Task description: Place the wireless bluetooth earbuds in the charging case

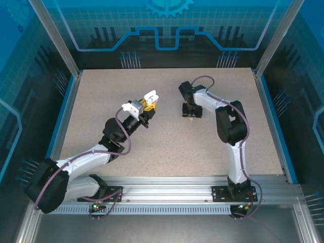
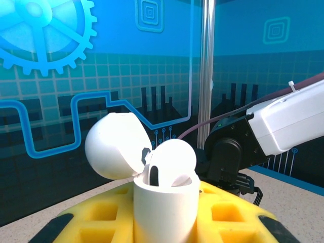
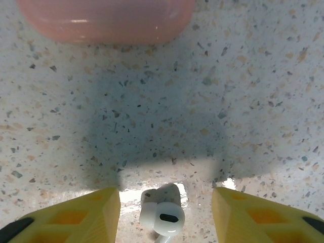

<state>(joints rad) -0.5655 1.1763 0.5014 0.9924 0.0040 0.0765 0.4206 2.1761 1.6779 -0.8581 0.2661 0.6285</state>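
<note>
Holds the white case [image 2: 164, 202] upright in the left gripper [image 1: 149, 104], jaws drawn in close, with yellow fingers [image 2: 101, 212] pressed against both sides of its lower half. Has the lid [image 2: 115, 147] flipped back to the left on its hinge. Carries a seated earbud [image 2: 174, 157], rounded and white, in the right-hand side of the case, next to a dark opening. Sits left of the centre of the speckled table [image 1: 101, 111] when seen from above, case end turned towards the right arm [image 2: 288, 119].

Points the right gripper [image 3: 165, 200] straight down at the table, right of centre and well apart from the left one. Stands roughly half open, with a yellow finger on each side of a loose earbud [image 3: 163, 215] and bare table showing in both gaps. Grips nothing and touches nothing. Finds that loose earbud lying flat on the table, white, its dark oval opening turned up to the wrist camera.

Catches a pink case [image 3: 106, 20] lying on the table beyond the fingers, at the top edge of the right wrist view. Too blurred and cropped there to tell whether its lid is up or down.
</note>
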